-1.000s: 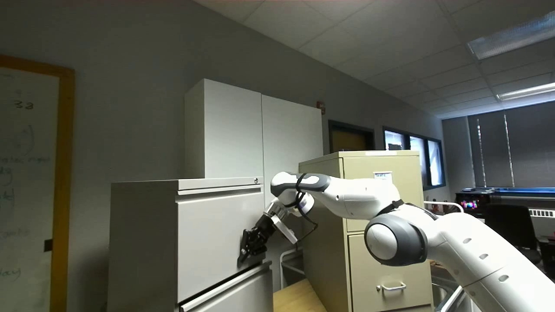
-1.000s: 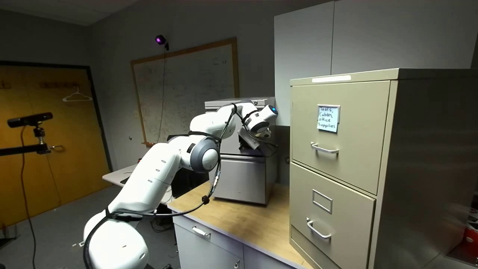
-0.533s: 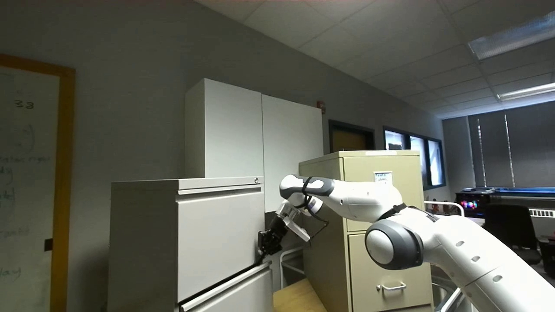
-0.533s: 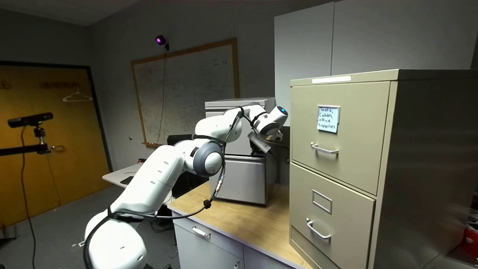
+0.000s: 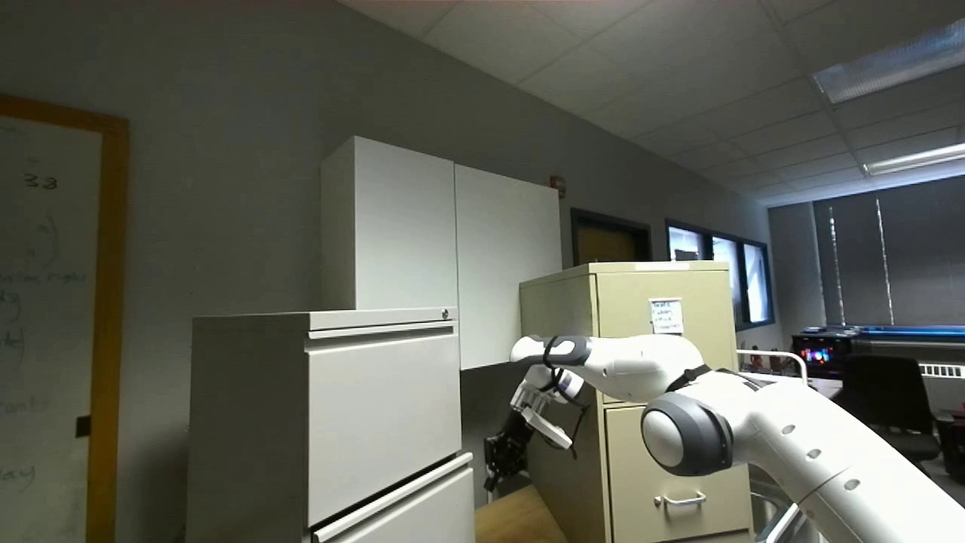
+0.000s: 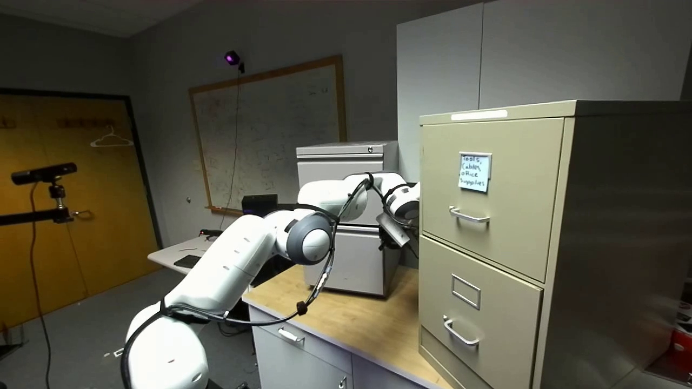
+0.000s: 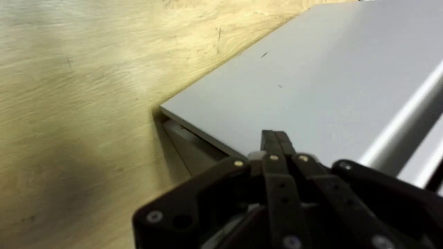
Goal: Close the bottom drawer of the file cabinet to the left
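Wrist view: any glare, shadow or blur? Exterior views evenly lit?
Wrist view: bright streak along the edge pull of the bottom drawer; dark patch, likely shadow, on the wooden countertop; end effector blurry toward frame bottom. No: grey wall dim in both exterior views, windows bright in an exterior view.

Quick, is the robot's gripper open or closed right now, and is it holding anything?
Black two-fingered robot gripper: closed, holding nothing.

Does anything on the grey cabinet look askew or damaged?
Yes: the bottom drawer of the file cabinet looks slightly open. In an exterior view its front juts past the upper drawer; in the wrist view it stands off the cabinet body. Small dark marks on the front may be scratches or dirt.
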